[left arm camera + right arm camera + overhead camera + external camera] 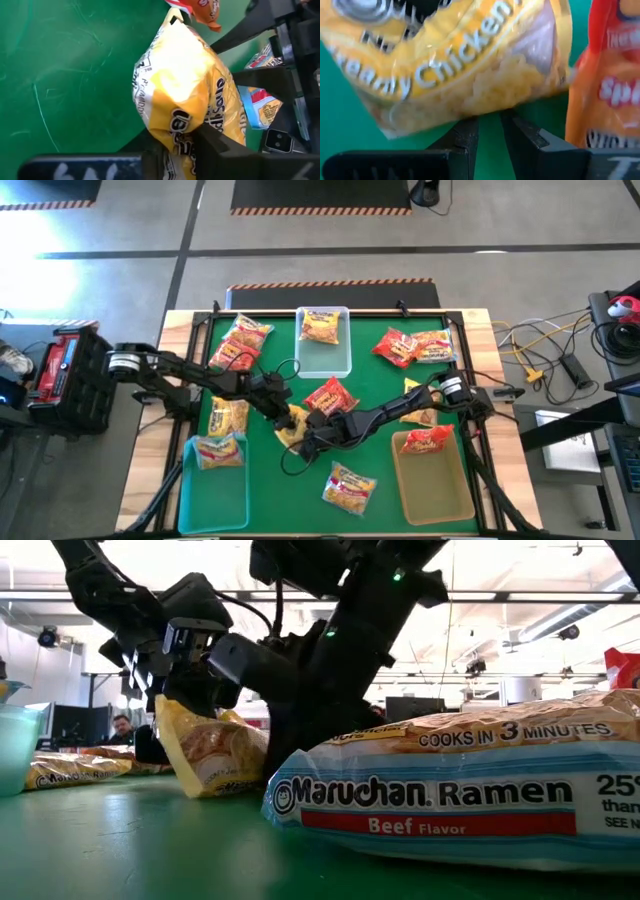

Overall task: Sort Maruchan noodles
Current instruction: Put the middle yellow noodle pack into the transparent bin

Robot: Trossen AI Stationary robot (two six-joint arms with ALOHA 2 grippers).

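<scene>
Item: yellow Creamy Chicken packet, mid-counter | left pincer clamped on its edge, lifting it | right pincer just beside, nearly closed, empty | handling: light, crinkly, slippery, brittle contents; grip the sealed edge.

Both arms crowd table centre; front-middle mat holds a beef ramen packet.

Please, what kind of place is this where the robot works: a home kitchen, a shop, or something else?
Probably a robotics lab or open workshop, not a home. The high view shows striped floor tape and loose cables beside the green-topped table. The low view shows ceiling ducts and a person near a monitor.
</scene>
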